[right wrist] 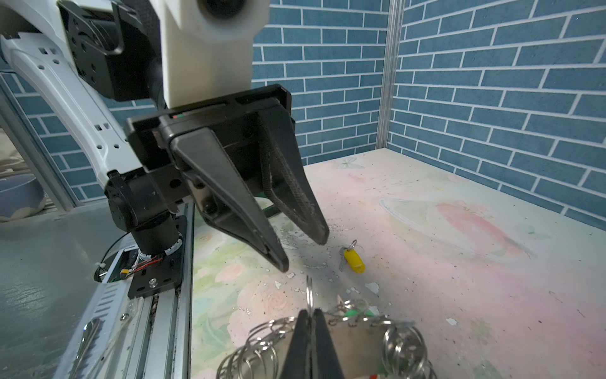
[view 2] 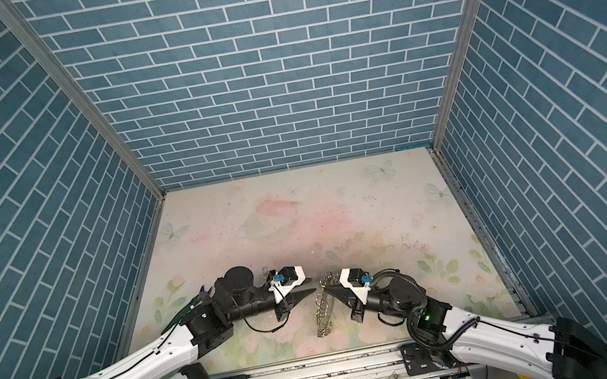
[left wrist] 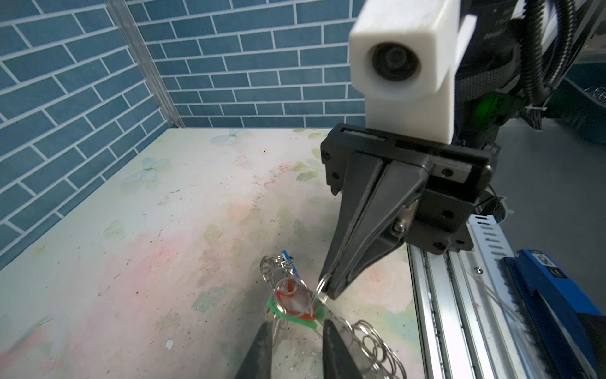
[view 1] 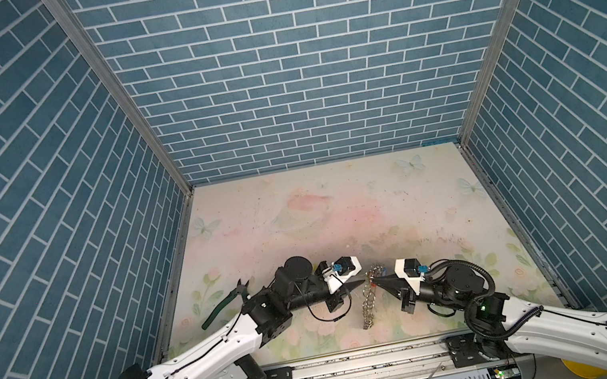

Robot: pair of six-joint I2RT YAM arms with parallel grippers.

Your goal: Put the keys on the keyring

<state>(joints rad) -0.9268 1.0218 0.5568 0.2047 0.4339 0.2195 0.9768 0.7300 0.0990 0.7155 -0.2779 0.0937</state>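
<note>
Both top views show the keyring (view 1: 370,301) way too small to pick out any keys (left wrist: 290,306) on it. Green-handled pliers (view 1: 218,311) are half buried under the left arm (view 1: 204,351). Right wrist view cuts the keyring off at its edge, but a yellow thing (view 1: 580,371) is wholly in view.

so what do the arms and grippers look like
White shells, black joints on the left arm and right arm. Black cables run along both; the right one has a ribbed black hose. The left gripper and right gripper have black tapered fingers and a white camera block.
</note>
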